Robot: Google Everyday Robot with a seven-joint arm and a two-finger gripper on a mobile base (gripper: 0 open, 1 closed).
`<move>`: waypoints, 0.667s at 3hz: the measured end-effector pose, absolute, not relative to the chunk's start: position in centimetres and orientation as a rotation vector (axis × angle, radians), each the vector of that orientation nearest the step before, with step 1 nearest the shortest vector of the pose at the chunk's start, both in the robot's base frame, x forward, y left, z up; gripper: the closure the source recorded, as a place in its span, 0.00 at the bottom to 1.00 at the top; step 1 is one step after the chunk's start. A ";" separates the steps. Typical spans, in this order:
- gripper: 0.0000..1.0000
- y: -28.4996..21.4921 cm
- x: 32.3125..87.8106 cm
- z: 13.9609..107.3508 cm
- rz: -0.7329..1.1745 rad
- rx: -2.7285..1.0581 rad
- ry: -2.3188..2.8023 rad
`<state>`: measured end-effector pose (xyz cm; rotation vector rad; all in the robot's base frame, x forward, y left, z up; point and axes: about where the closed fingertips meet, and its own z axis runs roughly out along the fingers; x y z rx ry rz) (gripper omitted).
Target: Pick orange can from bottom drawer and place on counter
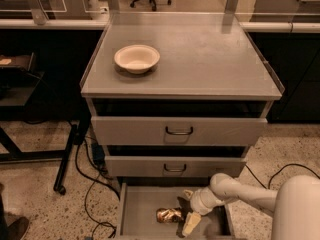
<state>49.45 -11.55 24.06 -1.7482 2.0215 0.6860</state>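
Camera view, the only one supplied.

1. The cabinet stands at centre frame with three grey drawers. The top drawer (220,131) and the middle drawer (140,167), both with handles, are pulled out a little. The bottom drawer (142,209) is pulled out much further, and its grey floor is visible.
2. The orange can (169,214) lies on its side on the floor of the bottom drawer, near the middle. Its surface is shiny and crumpled.
3. The white arm (240,194) enters from the lower right and reaches down into the bottom drawer.
4. The end effector (186,213) is inside the drawer, just to the right of the orange can. It is released: the two pale fingers (191,224) stand apart and nothing is gripped. Whether a finger touches the can cannot be determined.
5. The table (210,59), the flat grey top of the cabinet, carries a cream bowl (137,58) at its left.
6. Dark cables (90,184) trail over the speckled floor to the left of the cabinet.
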 end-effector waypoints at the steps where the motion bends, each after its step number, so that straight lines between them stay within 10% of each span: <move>1: 0.00 -10.7 51.0 19.5 0.748 -1.680 2.004; 2: 0.00 -10.9 51.3 19.4 0.741 -1.674 2.007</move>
